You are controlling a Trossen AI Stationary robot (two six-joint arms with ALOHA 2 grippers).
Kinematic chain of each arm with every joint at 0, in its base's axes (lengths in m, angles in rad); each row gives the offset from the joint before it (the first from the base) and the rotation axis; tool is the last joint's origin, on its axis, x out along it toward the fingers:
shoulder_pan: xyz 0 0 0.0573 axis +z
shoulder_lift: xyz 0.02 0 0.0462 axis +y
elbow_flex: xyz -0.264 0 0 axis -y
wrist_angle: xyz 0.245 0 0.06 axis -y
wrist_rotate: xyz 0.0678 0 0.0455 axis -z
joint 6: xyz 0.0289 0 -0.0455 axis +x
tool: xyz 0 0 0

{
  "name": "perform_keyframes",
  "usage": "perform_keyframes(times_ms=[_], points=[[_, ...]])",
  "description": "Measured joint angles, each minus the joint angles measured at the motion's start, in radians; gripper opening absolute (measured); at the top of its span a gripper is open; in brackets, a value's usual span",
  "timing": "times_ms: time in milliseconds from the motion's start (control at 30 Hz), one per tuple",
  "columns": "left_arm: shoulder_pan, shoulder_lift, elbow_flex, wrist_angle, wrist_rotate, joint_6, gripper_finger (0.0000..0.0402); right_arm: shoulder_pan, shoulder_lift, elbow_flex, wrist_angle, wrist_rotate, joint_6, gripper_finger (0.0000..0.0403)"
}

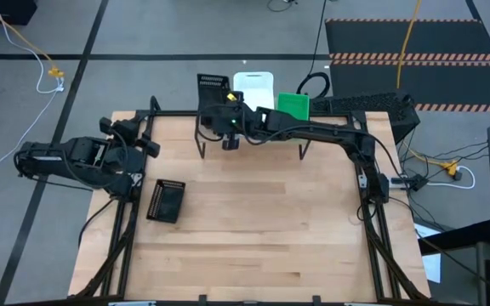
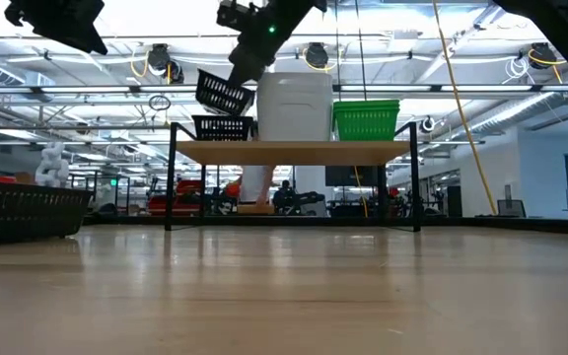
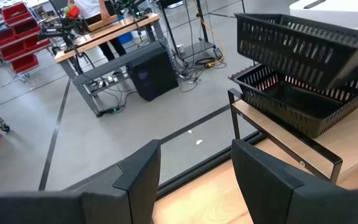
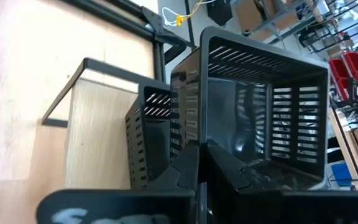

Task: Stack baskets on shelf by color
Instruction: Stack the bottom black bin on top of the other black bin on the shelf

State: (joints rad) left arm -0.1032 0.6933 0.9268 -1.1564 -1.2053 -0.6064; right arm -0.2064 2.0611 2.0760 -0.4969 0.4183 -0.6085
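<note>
My right gripper reaches over the left end of the light-wood shelf and is shut on a black mesh basket, tilted above a second black basket that stands on the board. A white stack stands mid-shelf, with a green basket on its right. A third black basket rests on the tabletop near the left edge. My left gripper is open and hovers near the table's far-left corner, touching nothing. My right gripper pinches one wall of the black basket at its rim, one finger inside and one outside. It comes from the table's right side, slanting down. The basket is tilted, hanging over the black basket on the shelf; whether the two touch cannot be told.
The shelf stands at the table's far edge on thin black legs. A black frame rail runs along the table's sides. Bare wood fills the middle and near part of the table. Cables and a striped mat lie on the floor beyond.
</note>
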Motion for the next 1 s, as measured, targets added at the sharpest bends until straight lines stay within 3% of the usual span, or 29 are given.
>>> perform_keyframes(times_ms=[600, 800, 1000], points=[[0.0, 0.0, 0.0, 0.0, 0.0, -0.004, 0.02, 0.01, 0.0, -0.011, 0.047, 0.001, -0.006, 0.0106], [0.0, 0.015, -0.024, 0.006, 0.001, 0.015, 0.02, 0.055, -0.042, -0.013, 0.059, 0.0, -0.001, 0.0097], [0.001, 0.056, -0.066, 0.157, 0.058, 0.183, 0.02, 0.089, -0.186, -0.011, -0.187, -0.005, 0.109, 0.0058]])
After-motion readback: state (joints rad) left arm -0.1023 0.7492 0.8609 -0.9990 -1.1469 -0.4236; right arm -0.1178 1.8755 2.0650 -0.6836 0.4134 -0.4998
